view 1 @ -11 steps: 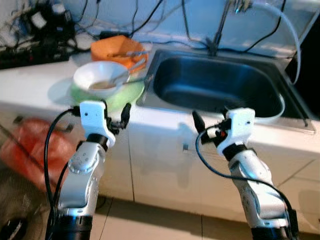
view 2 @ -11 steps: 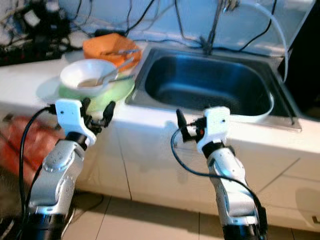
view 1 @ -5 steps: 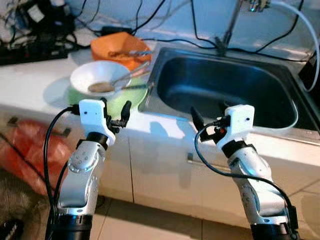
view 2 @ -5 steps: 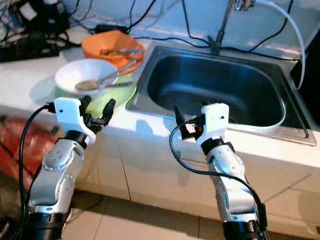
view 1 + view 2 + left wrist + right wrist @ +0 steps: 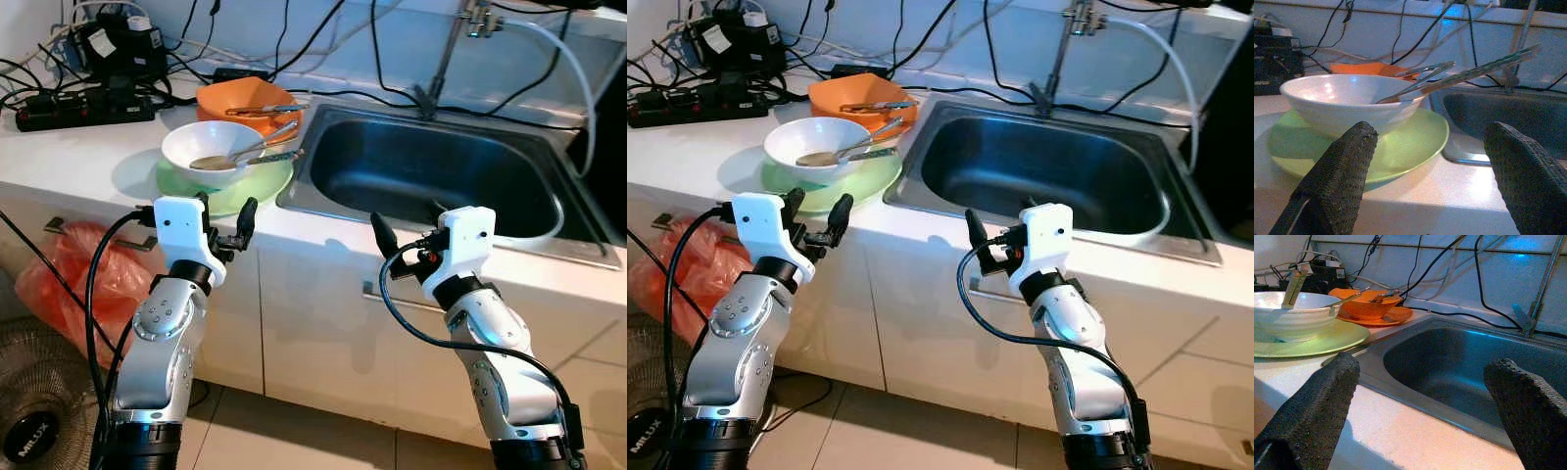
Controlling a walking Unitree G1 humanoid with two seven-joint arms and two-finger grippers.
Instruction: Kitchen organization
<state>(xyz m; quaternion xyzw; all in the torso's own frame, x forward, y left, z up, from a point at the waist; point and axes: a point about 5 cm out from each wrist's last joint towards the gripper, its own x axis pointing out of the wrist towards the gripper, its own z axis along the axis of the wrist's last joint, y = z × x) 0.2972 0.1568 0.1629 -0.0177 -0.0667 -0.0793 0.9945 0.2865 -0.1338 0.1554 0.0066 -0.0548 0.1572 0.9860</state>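
Both arms are raised at the near edge of the kitchen counter (image 5: 69,162), the view having steadied and sharpened over the past second. The left gripper (image 5: 223,217), fingers spread wide and empty, faces the white bowl (image 5: 211,152) of utensils on its green plate (image 5: 257,188). The right gripper (image 5: 404,231), equally wide, points toward the sink (image 5: 431,176). An orange bowl (image 5: 253,100) waits farther back; nothing is grasped yet.

On the counter (image 5: 88,147), a bowl (image 5: 211,149) holding cutlery (image 5: 250,152) sits on a plate (image 5: 257,184), just left of the sink (image 5: 431,176). Another bowl (image 5: 250,98) lies behind it; a power strip (image 5: 78,110) lies far left.
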